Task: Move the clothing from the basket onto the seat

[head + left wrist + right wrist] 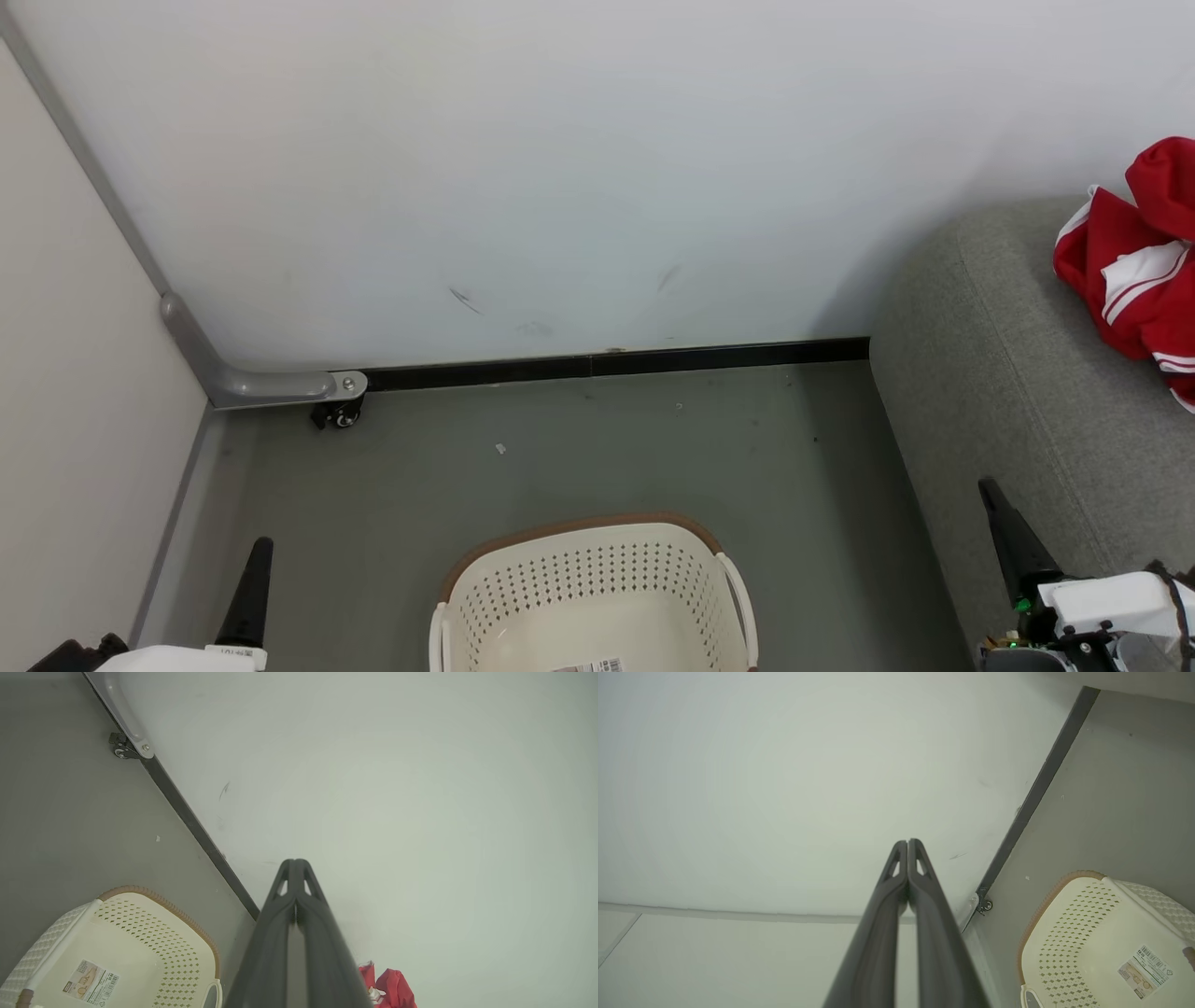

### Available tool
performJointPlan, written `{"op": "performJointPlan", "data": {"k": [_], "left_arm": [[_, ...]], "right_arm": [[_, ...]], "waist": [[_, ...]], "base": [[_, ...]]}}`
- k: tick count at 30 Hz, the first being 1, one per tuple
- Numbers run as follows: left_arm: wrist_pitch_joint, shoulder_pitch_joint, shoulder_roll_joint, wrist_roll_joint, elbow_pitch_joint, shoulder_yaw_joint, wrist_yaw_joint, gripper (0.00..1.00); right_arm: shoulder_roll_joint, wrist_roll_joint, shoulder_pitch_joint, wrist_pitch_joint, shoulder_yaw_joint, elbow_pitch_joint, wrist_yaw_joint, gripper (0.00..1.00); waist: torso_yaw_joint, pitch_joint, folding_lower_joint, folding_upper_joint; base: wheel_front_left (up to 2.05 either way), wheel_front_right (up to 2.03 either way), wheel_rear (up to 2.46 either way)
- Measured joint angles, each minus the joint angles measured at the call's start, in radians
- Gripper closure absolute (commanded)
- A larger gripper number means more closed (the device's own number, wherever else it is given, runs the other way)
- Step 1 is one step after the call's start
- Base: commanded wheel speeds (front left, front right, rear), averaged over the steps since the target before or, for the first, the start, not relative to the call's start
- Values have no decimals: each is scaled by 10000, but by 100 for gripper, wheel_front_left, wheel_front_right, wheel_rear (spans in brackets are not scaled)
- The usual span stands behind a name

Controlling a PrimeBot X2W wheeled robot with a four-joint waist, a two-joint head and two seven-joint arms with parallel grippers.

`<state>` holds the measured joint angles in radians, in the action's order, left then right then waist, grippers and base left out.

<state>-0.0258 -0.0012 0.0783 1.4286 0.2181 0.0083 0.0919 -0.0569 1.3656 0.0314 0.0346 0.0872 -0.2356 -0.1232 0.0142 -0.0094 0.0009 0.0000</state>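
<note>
My left claw (pixel 262 549) points up at the lower left, fingers pressed together and gripping nothing. My right claw (pixel 988 490) rises at the lower right, likewise closed and empty, seen against the seat's rounded edge. The clothing (pixel 1144 271), bright red with white panels and striped trim, lies crumpled on top of the seat (pixel 1008 373), well back from that edge and cut off by the frame. The basket (pixel 579 525) stands on the grey floor (pixel 607 448) between my claws, with a printed label (pixel 588 665) on its bottom. Its near half is out of frame.
</note>
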Motion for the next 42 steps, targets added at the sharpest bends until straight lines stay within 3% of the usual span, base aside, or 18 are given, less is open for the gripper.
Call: {"op": "performJointPlan", "data": {"k": [17, 42], "left_arm": [[-529, -508, -173, 2017, 472, 332, 263, 100], [-533, -541, -190, 2067, 545, 368, 265, 100]], "right_arm": [[84, 2389, 206, 579, 307, -288, 0, 100], [113, 2454, 221, 623, 322, -314, 0, 100]], "waist": [[-143, 119, -3, 0], [-142, 119, -4, 0]], "base": [[0, 0, 0], [0, 0, 0]]}}
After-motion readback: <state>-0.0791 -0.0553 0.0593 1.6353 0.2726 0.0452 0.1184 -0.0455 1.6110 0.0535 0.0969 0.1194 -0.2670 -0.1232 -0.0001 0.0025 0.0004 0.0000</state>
